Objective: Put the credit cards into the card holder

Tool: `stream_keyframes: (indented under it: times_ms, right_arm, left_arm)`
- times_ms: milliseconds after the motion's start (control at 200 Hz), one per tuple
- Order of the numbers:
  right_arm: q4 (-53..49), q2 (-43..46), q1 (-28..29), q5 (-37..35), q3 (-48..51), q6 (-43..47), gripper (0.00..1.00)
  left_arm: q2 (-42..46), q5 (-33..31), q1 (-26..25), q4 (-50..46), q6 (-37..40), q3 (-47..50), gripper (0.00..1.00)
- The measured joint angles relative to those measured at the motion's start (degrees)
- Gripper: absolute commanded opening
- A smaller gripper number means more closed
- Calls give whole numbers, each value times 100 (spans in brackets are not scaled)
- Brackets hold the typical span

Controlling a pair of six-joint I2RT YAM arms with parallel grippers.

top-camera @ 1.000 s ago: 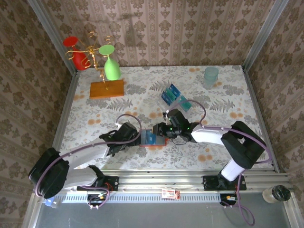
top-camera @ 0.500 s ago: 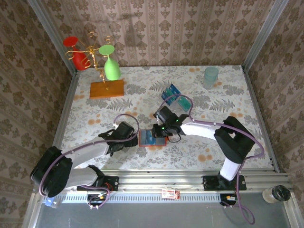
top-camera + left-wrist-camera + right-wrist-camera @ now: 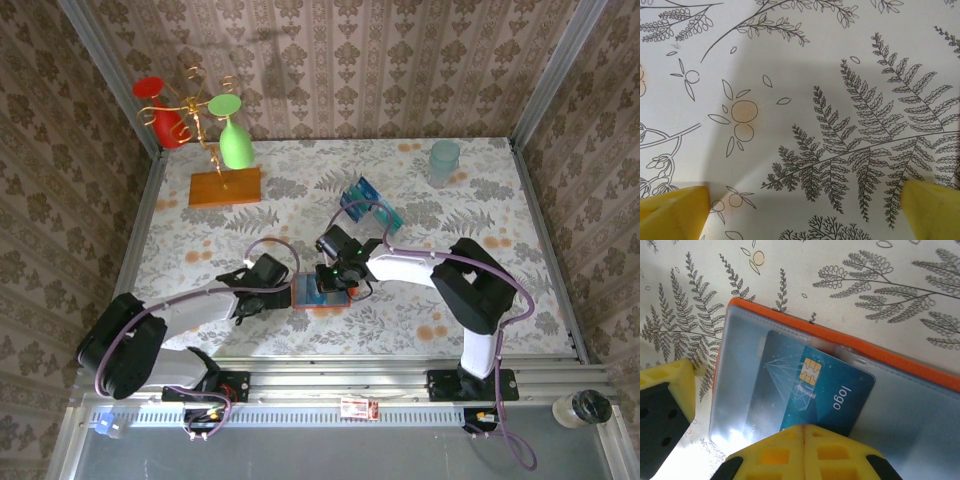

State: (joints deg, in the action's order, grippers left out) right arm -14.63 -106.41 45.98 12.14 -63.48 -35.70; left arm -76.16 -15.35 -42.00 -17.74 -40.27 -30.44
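The card holder lies open on the tablecloth, orange-red outside, grey-blue inside. A teal credit card with a gold chip lies partly under the holder's clear pocket. My right gripper is shut, its joined yellow tips resting at the card's near edge. My left gripper stands open over bare cloth, just left of the holder, nothing between its fingers. More blue and teal credit cards stand further back.
The spare cards sit in a clear plastic tray. A wooden slab with a gold stand holding red and green glasses is at the back left. A pale teal cup stands back right. Metal rails edge the table.
My right gripper has shut and shifted left over the open holder, its arm swinging in behind it. The left gripper stays open beside the holder's left edge.
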Motion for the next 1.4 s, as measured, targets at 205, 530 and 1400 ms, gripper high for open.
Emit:
stream_keyframes:
  times_ms: [205,530,1400]
  right_arm:
    - [9,-136,59,13,-151,-9,5]
    - [-22,-107,79,44,-214,-109,5]
    - [-841,328,79,-612,-409,-238,0]
  left_arm:
    - [-63,-4,-9,20,0,-9,100]
    - [-114,-33,-48,52,0,-24,100]
    - [-302,-48,-144,-83,0,-256,100]
